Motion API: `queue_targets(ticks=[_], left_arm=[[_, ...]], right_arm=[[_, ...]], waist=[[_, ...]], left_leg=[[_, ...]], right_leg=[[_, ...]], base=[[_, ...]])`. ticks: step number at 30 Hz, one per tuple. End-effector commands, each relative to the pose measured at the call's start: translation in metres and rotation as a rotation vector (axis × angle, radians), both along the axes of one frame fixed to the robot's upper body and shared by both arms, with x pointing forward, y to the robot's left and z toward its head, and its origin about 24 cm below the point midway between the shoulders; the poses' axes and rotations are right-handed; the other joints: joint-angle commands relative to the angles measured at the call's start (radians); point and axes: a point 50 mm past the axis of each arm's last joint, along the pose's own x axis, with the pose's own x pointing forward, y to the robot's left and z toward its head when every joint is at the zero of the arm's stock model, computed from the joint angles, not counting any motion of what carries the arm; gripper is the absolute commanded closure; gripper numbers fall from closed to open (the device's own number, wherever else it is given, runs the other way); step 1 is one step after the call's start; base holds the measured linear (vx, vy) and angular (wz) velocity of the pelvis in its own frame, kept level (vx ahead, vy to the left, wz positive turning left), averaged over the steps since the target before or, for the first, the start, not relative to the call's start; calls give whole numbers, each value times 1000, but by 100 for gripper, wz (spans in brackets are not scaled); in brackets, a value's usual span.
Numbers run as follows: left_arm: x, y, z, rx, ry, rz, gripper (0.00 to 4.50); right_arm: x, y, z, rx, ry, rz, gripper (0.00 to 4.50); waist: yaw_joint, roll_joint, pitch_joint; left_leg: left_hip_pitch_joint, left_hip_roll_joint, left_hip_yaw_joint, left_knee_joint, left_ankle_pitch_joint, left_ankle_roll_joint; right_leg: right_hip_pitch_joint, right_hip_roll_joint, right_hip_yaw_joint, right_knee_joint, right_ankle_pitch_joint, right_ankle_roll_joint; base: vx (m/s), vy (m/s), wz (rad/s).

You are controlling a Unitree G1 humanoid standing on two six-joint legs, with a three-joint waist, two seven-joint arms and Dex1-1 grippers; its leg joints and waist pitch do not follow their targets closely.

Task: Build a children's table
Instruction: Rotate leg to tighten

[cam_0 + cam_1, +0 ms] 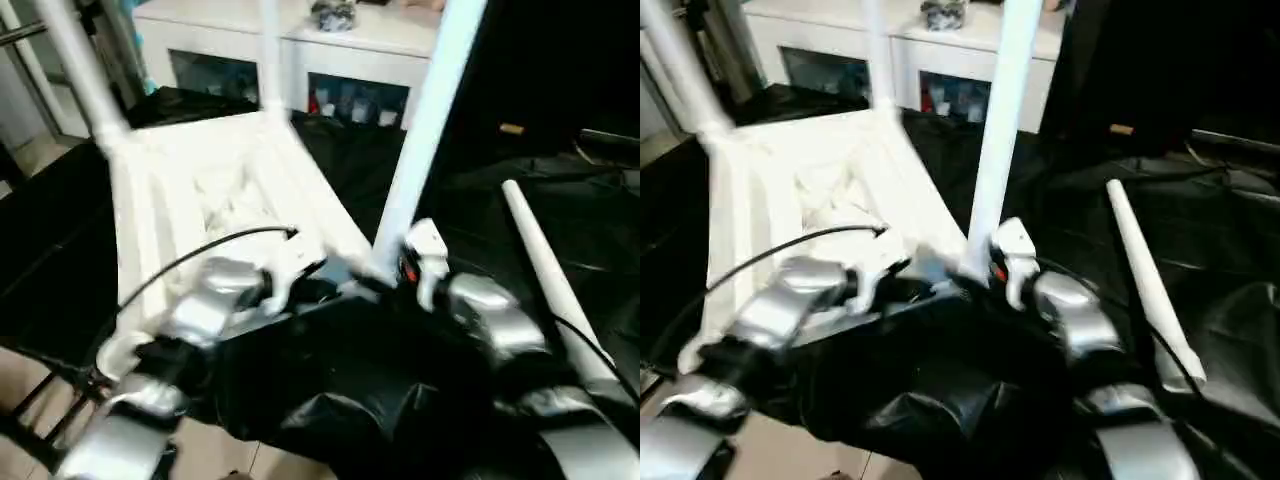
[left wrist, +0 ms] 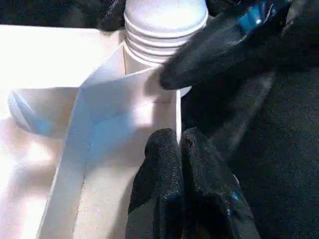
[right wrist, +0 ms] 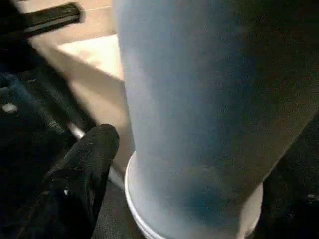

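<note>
Tabletop lies ribs-up on the black sheet, three legs standing. Left gripper pinches its rim; right gripper apparently clamps the near leg. Fourth leg lies loose, right.

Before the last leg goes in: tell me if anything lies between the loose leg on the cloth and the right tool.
Nothing visible does. The loose leg lies on bare black cloth just outboard of the right tool, which sits at the base of an upright leg on the table top.
</note>
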Motion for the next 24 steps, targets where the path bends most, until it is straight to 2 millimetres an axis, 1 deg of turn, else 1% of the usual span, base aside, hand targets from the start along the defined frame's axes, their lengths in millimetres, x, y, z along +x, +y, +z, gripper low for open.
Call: queue_targets(ticks=[1, 2, 3, 4, 6, 7, 8, 9, 12, 15, 16, 17, 18, 19, 20, 21, 22, 23, 24], left_arm=[[-5, -12, 7, -45, -11, -104, 450], [-6, -9, 7, -38, -5, -115, 450], [-7, -7, 7, -33, 1, -123, 450], [-7, -3, 7, -28, 8, -134, 450], [-8, 0, 7, -24, 14, -139, 450], [-8, 1, 7, -24, 16, -141, 450], [-8, 2, 7, -22, 17, -143, 450], [-8, 2, 7, -21, 18, -143, 450], [-7, 3, 8, -21, 16, -140, 450], [-6, 2, 8, -27, 10, -131, 450], [-5, 0, 8, -29, 4, -119, 450], [-3, -3, 8, -30, -11, -86, 450], [-2, -4, 8, -30, -14, -79, 450], [1, -6, 8, -30, -29, -39, 450], [5, -10, 8, -31, -44, 1, 450], [5, -10, 8, -31, -47, 8, 450], [8, -13, 8, -30, -60, 41, 450], [10, -15, 7, -29, -66, 59, 450], [10, -15, 7, -29, -66, 59, 450]], right_arm=[[-9, 10, 0, 19, 29, 145, 62], [-11, 8, 1, 19, 37, 179, 62], [-14, 7, 1, 20, 47, 209, 62], [-17, 5, 1, 19, 56, 246, 78], [-21, 3, 0, 19, 75, 280, 78], [-22, 3, 0, 19, 81, 289, 98], [-22, 3, 0, 18, 82, 292, 104], [-22, 3, 0, 19, 87, 293, 104], [-23, 4, -1, 23, 94, 294, 131], [-24, 6, -2, 25, 96, 288, 153], [-23, 7, -3, 22, 100, 268, 160], [-20, 9, -6, 18, 107, 207, 166], [-19, 9, -7, 17, 109, 195, 169], [-14, 10, -10, 13, 127, 112, 171], [-9, 12, -13, 3, 129, 29, 173], [-8, 12, -14, 0, 129, 14, 175], [-5, 13, -17, -23, 131, -58, 175], [-3, 13, -19, -40, 130, -97, 176], [-3, 13, -19, -40, 130, -97, 176]], waist=[[2, -2, -54], [3, -2, -54], [4, -3, -53], [4, -3, -54], [8, -3, -54], [9, -4, -54], [10, -5, -54], [11, -4, -54], [11, -4, -54], [13, -4, -56], [13, -5, -56], [14, -6, -56], [13, -6, -54], [11, -6, -52], [8, -10, -49], [4, -9, -47], [1, -8, -45], [-5, -9, -47], [-7, -9, -46]], left_leg=[[1, 27, 4, -52, -168, 84], [0, 28, 4, -53, -170, 78], [2, 27, 3, -53, -173, 76], [1, 27, 4, -52, -174, 76], [2, 29, 3, -53, -174, 74], [1, 27, 4, -53, -170, 73], [1, 28, 3, -53, -167, 71], [1, 28, 3, -53, -166, 69], [1, 27, 2, -53, -160, 63], [1, 26, 3, -52, -148, 64], [1, 26, 3, -52, -145, 64], [1, 26, 3, -52, -145, 64], [0, 26, 3, -53, -148, 61], [1, 24, 2, -54, -163, 53], [3, 23, 0, -58, -187, 41], [3, 22, 0, -59, -201, 33], [7, 20, -3, -62, -233, 18], [6, 21, -5, -63, -230, 7], [4, 21, -5, -63, -233, 8]], right_leg=[[59, -71, 45, -69, -103, -235], [58, -72, 45, -68, -116, -231], [59, -70, 44, -70, -123, -228], [58, -72, 45, -69, -130, -226], [57, -74, 46, -70, -135, -222], [57, -72, 45, -71, -137, -220], [57, -73, 46, -70, -141, -219], [56, -73, 46, -70, -144, -218], [56, -74, 46, -70, -146, -217], [57, -73, 46, -67, -120, -220], [57, -72, 45, -66, -113, -221], [57, -73, 45, -66, -115, -220], [56, -73, 46, -67, -123, -218], [56, -74, 46, -72, -157, -210], [55, -76, 45, -79, -216, -197], [52, -76, 45, -82, -252, -189], [50, -78, 45, -91, -336, -165], [51, -78, 46, -90, -347, -155], [52, -78, 45, -93, -352, -150]], base=[[0, 0, 0], [0, 0, 0], [0, 0, 0], [0, 0, 0], [0, 0, 0], [0, 0, 0], [0, 0, 0], [0, 0, 0], [0, 0, 0], [0, 0, 0], [0, 0, 0], [0, 0, 0], [0, 0, 0], [0, 0, 0], [0, 0, 0], [0, 0, 0], [0, 0, 0], [0, 0, 0], [0, 0, 0]])
